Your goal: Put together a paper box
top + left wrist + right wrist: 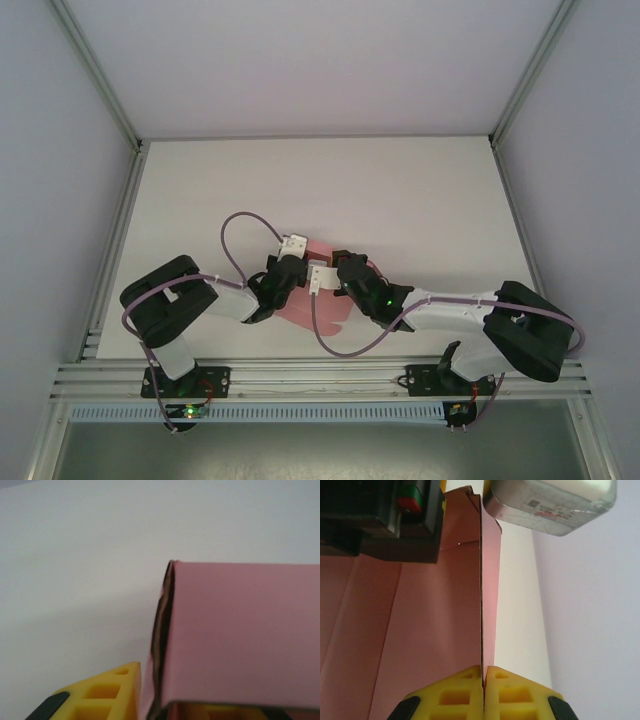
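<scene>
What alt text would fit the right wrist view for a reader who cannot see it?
The yellow fingertips of the right gripper are shut on the thin edge of a pink, creased thin-cardboard paper box, whose panels run up the frame. The left arm's black body and a silver metal module sit at the top, with the white table at right.

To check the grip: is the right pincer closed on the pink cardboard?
Yes, the right pincer clamps a thin edge of the paper box between its yellow fingers.
</scene>
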